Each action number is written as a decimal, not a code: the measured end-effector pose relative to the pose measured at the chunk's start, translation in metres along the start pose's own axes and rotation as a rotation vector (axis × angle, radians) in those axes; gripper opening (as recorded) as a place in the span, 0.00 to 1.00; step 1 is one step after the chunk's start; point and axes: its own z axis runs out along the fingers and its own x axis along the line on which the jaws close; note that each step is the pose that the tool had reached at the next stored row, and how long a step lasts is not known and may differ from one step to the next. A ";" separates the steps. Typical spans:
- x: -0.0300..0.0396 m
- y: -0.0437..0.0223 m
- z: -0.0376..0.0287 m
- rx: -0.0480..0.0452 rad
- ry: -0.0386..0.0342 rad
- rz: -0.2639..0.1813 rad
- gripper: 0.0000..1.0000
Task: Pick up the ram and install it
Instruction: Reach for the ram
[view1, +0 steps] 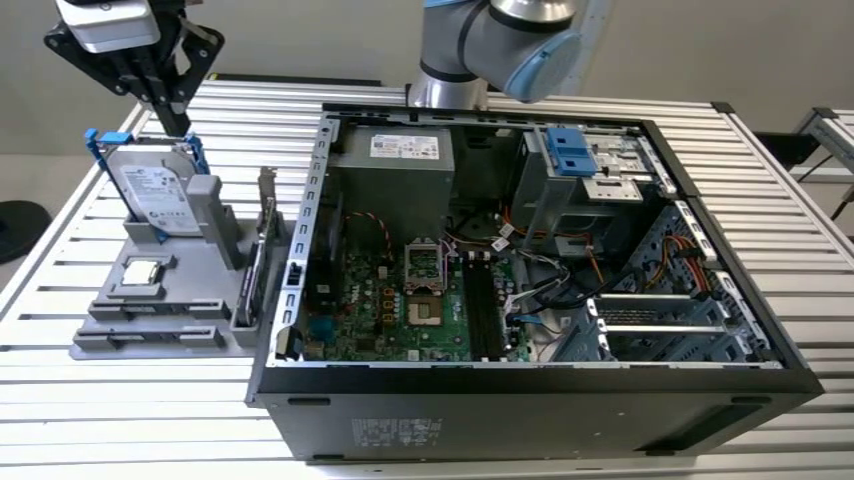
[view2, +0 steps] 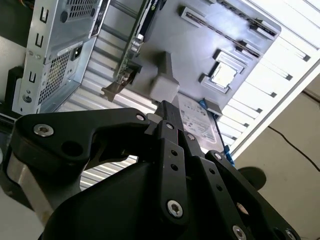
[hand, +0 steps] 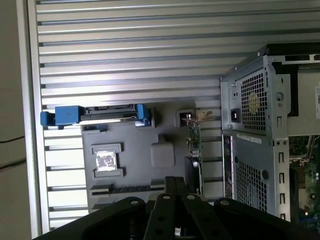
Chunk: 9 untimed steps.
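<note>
The gripper (view1: 175, 125), closed up on nothing, hangs over the hard drive (view1: 158, 195) end of the grey holder (hand: 135, 137), and what I take for the ram (hand: 129, 189) stands edge-up in the holder's opposite-end slot: probably light, stiff and fragile, best pinched mid-length.
</note>
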 end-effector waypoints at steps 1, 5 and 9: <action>0.0008 -0.0001 0.0000 0.0000 0.0000 0.000 0.00; 0.0041 -0.0003 -0.0001 0.0000 0.0000 0.000 0.00; 0.0074 -0.0005 -0.0001 0.0000 0.0000 0.000 0.00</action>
